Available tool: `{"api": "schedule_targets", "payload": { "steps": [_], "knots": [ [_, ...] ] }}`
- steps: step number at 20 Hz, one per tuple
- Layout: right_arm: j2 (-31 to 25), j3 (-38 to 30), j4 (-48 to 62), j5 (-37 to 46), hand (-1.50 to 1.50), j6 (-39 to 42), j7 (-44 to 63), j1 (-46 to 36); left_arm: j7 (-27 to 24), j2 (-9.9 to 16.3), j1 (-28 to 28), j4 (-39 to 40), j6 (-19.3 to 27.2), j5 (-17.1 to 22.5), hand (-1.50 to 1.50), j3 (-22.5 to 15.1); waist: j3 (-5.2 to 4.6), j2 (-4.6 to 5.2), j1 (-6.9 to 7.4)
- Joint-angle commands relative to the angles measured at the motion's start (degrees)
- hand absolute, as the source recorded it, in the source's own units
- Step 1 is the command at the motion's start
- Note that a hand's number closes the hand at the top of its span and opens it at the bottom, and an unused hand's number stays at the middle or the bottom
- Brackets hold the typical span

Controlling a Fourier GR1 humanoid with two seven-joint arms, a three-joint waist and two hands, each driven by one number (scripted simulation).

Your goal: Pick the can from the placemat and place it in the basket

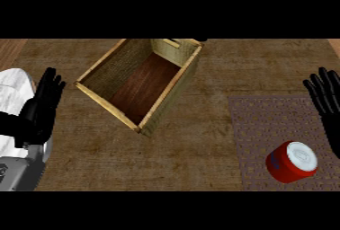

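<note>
Nearest to us lies the can (292, 162), red with a white lid, on the near part of the brown placemat (266, 121), close to the right border of the view; it looks tilted, the lid turned up and away, though we cannot tell if it rests fully on its side. We judge it to be stiff and rather light, with a smooth round wall that can slip or roll, so we would take it across the red body, fingers on one side and thumb on the other, not by the lid. Our right robot hand (325, 96) is released, fingers straight, at the right edge just beyond the can and apart from it. Our left robot hand (43, 101) rests open with fingers up at the left edge, holding nothing. Between them the desk (199, 152) gives free room for carrying leftward. Farther away stands the basket (100, 72), a wooden box set diagonally, open at the top. Its near wall (156, 114) faces the placemat, so we think the can must go over this rim before lowering inside.
</note>
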Motion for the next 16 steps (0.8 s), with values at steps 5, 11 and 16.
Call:
{"api": "schedule_targets", "payload": {
  "steps": [5,11,16],
  "knots": [
    [-7.54,-13.23,6.79,5.63,1.5,-16.72,14.3,10.18,2.94,4.2,2.05,0.77,2.87,-2.77,0.0,2.17,-1.49,-1.93,-4.77],
    [1.65,-6.72,-1.87,23.01,-1.5,-38.93,16.65,9.21,7.17,1.09,0.75,-0.77,3.54,-4.47,0.0,-2.34,-1.45,-1.52,-0.82],
    [-4.4,-8.24,2.12,36.69,-1.5,-48.45,32.19,13.0,7.7,0.82,-0.25,-0.55,3.29,-4.49,0.0,-2.59,-1.94,-1.11,-1.13]
  ]
}}
